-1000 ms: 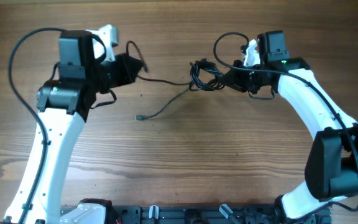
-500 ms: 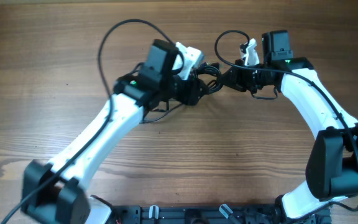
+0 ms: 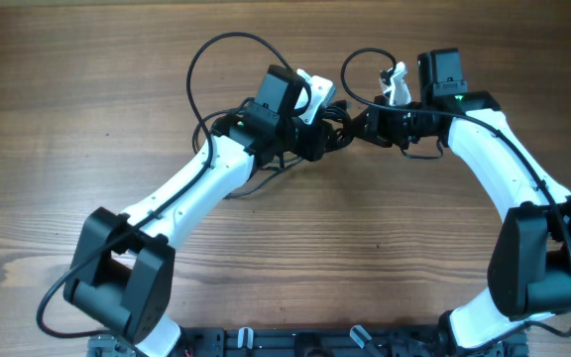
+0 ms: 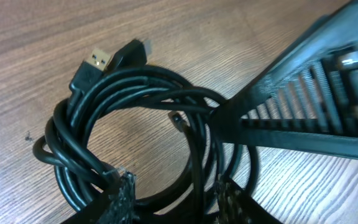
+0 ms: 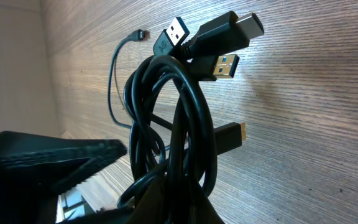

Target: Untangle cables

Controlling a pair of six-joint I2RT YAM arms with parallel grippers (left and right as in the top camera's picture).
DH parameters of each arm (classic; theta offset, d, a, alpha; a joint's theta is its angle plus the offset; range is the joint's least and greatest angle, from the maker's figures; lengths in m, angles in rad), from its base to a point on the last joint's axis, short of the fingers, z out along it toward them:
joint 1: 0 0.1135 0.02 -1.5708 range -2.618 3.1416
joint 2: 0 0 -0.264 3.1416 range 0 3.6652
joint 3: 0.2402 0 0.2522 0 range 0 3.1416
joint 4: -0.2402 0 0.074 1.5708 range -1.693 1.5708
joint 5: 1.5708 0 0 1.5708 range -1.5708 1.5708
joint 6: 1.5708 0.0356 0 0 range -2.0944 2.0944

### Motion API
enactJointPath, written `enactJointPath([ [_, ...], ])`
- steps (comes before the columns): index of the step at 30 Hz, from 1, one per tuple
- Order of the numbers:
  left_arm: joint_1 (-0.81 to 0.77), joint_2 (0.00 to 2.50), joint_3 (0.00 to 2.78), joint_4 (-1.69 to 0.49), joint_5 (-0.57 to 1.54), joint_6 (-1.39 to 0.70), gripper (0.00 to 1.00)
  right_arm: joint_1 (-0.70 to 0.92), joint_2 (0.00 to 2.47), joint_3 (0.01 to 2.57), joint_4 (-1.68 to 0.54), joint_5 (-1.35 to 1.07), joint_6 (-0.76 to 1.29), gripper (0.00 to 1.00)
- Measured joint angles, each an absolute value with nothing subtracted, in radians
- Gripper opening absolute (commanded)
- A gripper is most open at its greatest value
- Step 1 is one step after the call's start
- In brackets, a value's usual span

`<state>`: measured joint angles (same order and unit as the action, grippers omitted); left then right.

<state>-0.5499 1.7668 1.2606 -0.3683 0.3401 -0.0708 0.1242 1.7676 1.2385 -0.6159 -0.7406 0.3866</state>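
Observation:
The cables (image 3: pixel 333 121) are a bunched coil of black cords at the table's upper middle. My right gripper (image 3: pixel 358 127) is shut on the coil's right side. In the right wrist view the coil (image 5: pixel 173 106) rises from that gripper (image 5: pixel 179 208), with several USB plugs (image 5: pixel 224 65) fanned at its top. My left gripper (image 3: pixel 317 141) has come in from the left. Its fingertips (image 4: pixel 124 198) stand apart in the left wrist view, straddling a few strands of the coil (image 4: pixel 135 93). A thinner cord (image 5: pixel 114 74) trails away over the wood.
The wooden table (image 3: pixel 444 268) carries both arms. The left arm (image 3: pixel 186 193) lies diagonally from the front left to the centre, and its own thick wire loops above it (image 3: pixel 221 50). The right arm (image 3: pixel 509 169) curves along the right side.
My left arm has swung from the far left across to the cable bundle, and its jaws have opened around some strands. The right arm and its grip have not moved.

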Motion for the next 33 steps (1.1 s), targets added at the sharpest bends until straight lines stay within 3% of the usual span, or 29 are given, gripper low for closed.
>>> enactJointPath([
  [5, -0.550, 1.786, 1.261, -0.357, 0.338, -0.068, 0.32, 0.124, 1.768, 1.238, -0.616, -0.741, 0.387, 0.04],
  [8, -0.550, 1.791, 1.261, -0.351, 0.338, -0.076, 0.25, 0.124, 1.768, 1.238, -0.616, -0.741, 0.387, 0.04],
  [10, -0.553, 1.800, 1.261, -0.350, 0.338, -0.084, 0.04, 0.124, 1.768, 1.238, -0.616, -0.741, 0.387, 0.04],
  [16, -0.567, 1.812, 1.261, -0.341, 0.337, -0.126, 0.04, 0.124, 1.768, 1.238, -0.617, -0.738, 0.388, 0.04],
  [22, -0.429, 1.724, 1.261, -0.371, 0.334, -0.354, 0.04, 0.125, 1.768, 1.238, -0.616, -0.714, 0.422, 0.04],
  [28, -0.309, 1.568, 1.263, -0.524, 0.334, -0.593, 0.04, 0.138, 1.768, 1.238, -0.604, -0.726, 0.456, 0.04],
  [33, -0.302, 1.553, 1.270, -0.813, 0.369, -0.651, 0.04, 0.139, 1.768, 1.236, -0.504, -0.754, 0.494, 0.04],
])
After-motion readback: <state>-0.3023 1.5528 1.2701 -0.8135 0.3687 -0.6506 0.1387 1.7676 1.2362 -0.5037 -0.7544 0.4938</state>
